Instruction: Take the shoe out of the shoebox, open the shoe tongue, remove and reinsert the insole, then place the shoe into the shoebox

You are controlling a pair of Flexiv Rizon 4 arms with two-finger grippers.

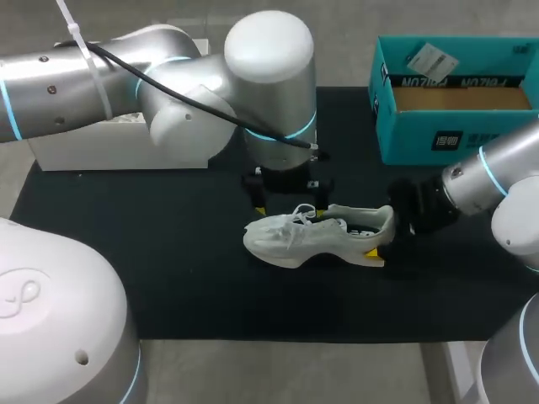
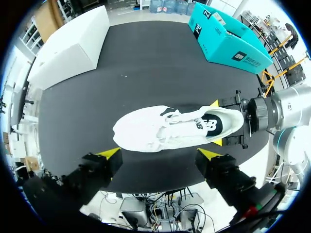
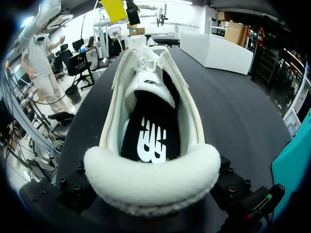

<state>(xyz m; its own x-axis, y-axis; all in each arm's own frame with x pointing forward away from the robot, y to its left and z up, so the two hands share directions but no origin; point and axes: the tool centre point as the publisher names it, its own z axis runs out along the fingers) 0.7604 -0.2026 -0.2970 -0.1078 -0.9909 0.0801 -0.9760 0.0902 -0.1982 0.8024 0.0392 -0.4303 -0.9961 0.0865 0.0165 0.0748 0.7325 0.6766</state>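
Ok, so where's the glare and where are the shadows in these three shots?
Head view: a bright sheen sits on the left arm, and the shoe stands out pale against the dark table. Left wrist view: the white box is washed bright. Right wrist view: the heel collar is well lit, while the insole sits in shade.

A white shoe [image 1: 312, 240] stands upright on its sole mid-table [image 1: 168, 278], toe pointing left, black insole [image 3: 146, 114] inside. The open teal shoebox [image 1: 404, 135] sits at the far right corner.
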